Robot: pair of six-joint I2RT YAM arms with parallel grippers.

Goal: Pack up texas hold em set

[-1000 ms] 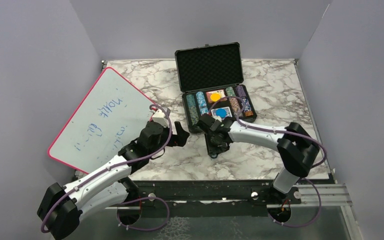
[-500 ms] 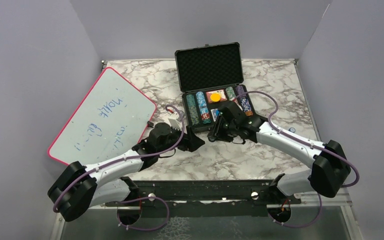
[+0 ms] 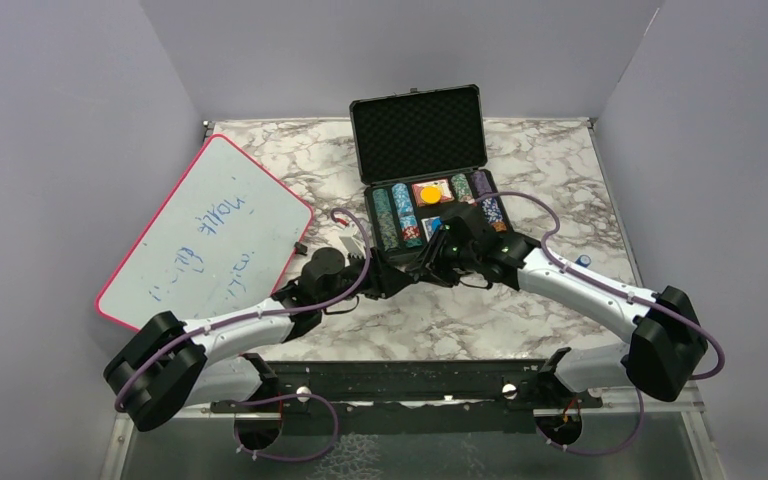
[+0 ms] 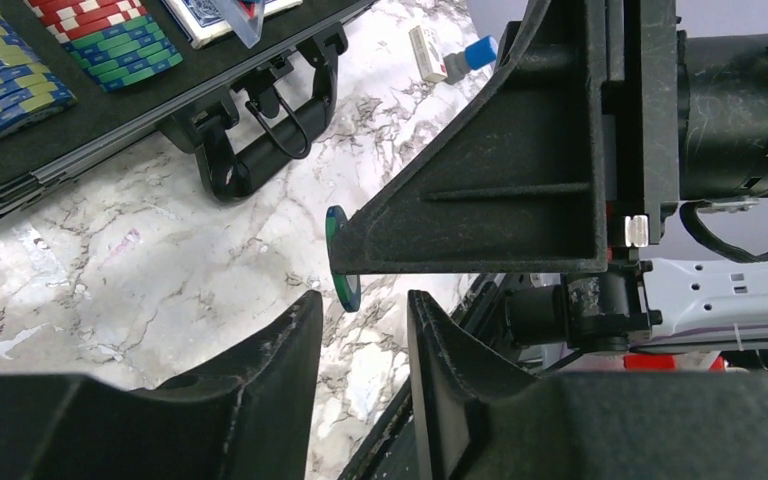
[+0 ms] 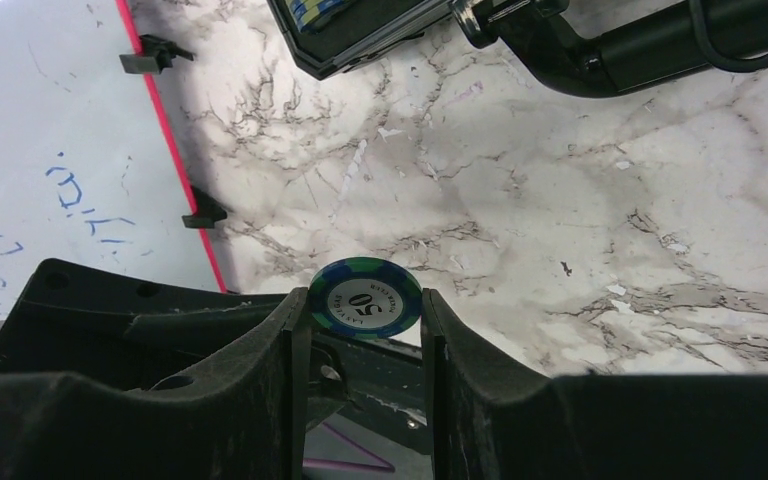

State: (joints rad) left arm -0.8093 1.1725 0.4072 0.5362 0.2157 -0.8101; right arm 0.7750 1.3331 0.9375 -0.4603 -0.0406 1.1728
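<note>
The black briefcase [image 3: 377, 205] lies open at the back of the table, foam lid up. Rows of poker chips [image 3: 392, 215] and a red deck with an orange button [image 3: 430, 192] sit in it. In front of its handle [image 4: 260, 160] my two grippers meet. My right gripper [image 5: 365, 312] is shut on a blue-green "50" poker chip [image 5: 365, 298], held by its rim. In the left wrist view that chip [image 4: 341, 262] shows edge-on just past the tips of my left gripper [image 4: 360, 308], whose jaws stand apart and touch nothing. From above, the left gripper [image 3: 390, 280] faces the right gripper [image 3: 423, 262].
A red-edged whiteboard [image 3: 205, 235] with blue writing lies tilted at the left, its edge close to the left arm. A small white object with a blue cap [image 4: 452, 58] lies on the marble to the right of the briefcase.
My left gripper has slid right to meet the right one, and its jaws have narrowed. The right gripper has risen from the table in front of the handle and turned left with the chip.
</note>
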